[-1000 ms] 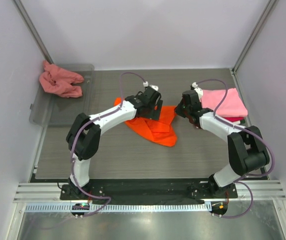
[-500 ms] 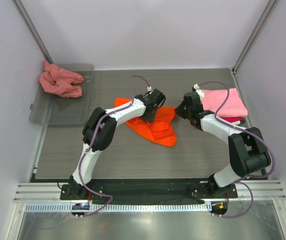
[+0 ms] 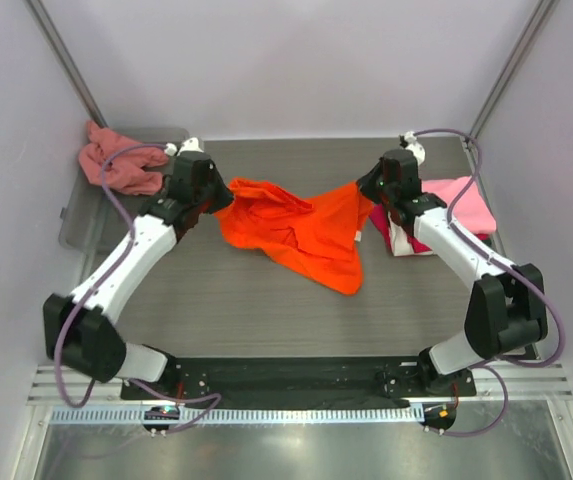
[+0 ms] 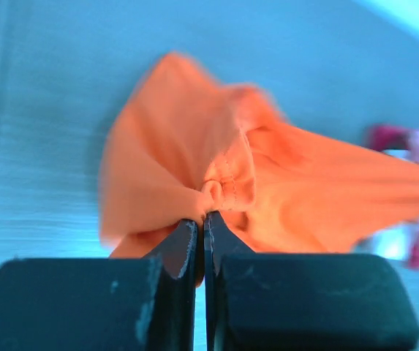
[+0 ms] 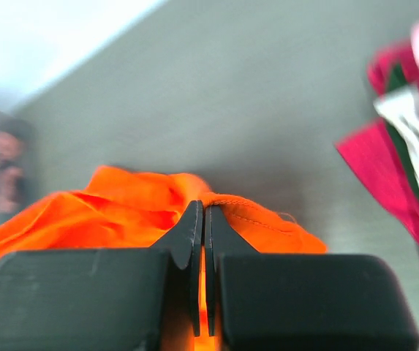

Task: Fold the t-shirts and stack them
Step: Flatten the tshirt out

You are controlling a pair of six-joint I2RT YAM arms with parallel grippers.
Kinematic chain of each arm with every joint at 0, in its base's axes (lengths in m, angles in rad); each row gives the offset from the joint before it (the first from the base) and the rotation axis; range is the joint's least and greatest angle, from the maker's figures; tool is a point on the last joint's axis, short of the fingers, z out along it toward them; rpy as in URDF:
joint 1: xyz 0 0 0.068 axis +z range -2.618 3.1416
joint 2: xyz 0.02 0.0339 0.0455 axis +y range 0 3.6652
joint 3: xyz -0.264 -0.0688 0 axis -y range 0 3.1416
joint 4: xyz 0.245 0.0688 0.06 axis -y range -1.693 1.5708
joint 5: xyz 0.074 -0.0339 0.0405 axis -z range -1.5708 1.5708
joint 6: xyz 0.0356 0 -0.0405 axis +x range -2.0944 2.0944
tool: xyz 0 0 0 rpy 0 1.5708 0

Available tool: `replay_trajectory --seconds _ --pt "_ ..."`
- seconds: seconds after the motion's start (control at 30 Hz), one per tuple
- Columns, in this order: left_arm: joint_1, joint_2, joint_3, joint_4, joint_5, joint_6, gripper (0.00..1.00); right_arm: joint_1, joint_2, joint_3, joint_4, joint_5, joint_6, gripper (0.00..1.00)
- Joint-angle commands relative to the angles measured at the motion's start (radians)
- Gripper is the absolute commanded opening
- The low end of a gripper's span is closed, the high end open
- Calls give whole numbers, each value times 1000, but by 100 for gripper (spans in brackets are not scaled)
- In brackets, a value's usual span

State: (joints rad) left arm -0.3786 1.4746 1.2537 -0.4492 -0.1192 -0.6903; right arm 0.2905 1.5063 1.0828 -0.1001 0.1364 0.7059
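Both arms have swung apart since 1 second ago. The left gripper has gone from the middle of the table to its far left, closing on the way, and the right gripper has shifted a little farther back. The bright orange t-shirt, a crumpled heap in the middle before, is now drawn out wide between them.

Its far edge sags in a shallow curve from 1 gripper to the other. The rest falls in soft folds and narrows to a point towards the near middle of the table. The left jaws are pressed together, pinching a bunched, stitched seam at the shirt's left end. The right jaws are also pressed together, pinching a stitched hem at its right end.

The table is dark grey with a fine, wood-like grain. At the far right, the light pink t-shirt lies folded as a flat rectangle on the crimson red t-shirt, which shows at its left side, just beside the right gripper. At the far left, the dusty salmon-pink t-shirt sits in a lumpy heap at the far end of a clear grey plastic tray with rounded corners.
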Motion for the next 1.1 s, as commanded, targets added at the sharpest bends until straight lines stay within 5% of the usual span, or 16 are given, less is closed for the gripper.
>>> replay_trajectory --seconds 0.0,0.47,0.7,0.83,1.0,1.03,1.07 --pt "-39 -147 -49 100 21 -77 0 -7 -107 135 -33 16 -42 1" --pt "-36 -568 181 -336 -273 9 0 -5 -441 238 -217 -63 -157 1" --pt "-36 -804 21 -469 -312 -64 0 -7 -555 293 -319 -64 -169 1" --pt "-36 -780 -59 -617 -392 -127 0 -5 -471 325 -369 -52 -128 1" --pt "-36 -654 -192 -608 -398 -135 19 -5 -267 263 -267 -113 -43 1" --pt "-36 -636 -226 -590 -413 -146 33 -5 -179 261 -247 -122 -19 2" --pt "-34 -598 -237 -559 -424 -153 70 -5 -140 269 -228 -154 -16 10"
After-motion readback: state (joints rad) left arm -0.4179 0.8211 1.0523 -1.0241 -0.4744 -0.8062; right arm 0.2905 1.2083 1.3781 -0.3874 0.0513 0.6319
